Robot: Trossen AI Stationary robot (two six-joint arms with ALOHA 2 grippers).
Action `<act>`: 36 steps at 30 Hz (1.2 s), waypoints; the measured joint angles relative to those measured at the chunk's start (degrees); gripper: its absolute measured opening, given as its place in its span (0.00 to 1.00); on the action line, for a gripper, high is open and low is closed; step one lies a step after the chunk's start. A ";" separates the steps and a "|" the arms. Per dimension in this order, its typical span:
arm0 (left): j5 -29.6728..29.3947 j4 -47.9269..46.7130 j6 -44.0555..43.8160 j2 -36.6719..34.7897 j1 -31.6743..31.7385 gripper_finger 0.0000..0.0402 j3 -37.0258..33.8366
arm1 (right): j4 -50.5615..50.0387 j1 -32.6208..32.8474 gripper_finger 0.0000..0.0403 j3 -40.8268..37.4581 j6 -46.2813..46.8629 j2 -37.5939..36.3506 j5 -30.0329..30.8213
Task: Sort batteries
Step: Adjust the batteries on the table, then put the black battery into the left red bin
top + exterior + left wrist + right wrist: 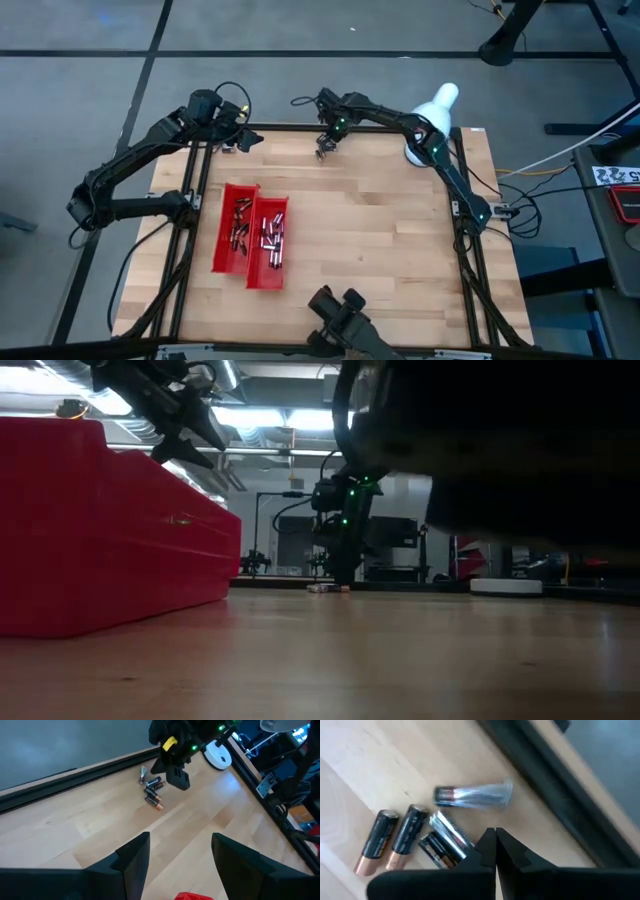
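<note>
Right gripper (495, 845) closed, empty, tips over loose batteries (415, 837) at the surface (380, 230) far edge, well apart from red trays (252, 240). Pick step, grasp looks missed; next: reopen, straddle one battery. Left gripper (177, 855) open, waiting nearer the trays.

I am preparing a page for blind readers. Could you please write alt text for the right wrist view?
The right gripper, its two dark fingers shut with nothing visibly between them, sits just above a small cluster of loose batteries on a light wooden table. One silvery battery lies apart, near the table's dark edge rail.
</note>
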 joint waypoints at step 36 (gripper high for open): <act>13.91 8.28 25.79 14.92 -6.29 0.50 0.02 | -1.20 9.80 0.00 10.10 -7.59 -21.32 -18.82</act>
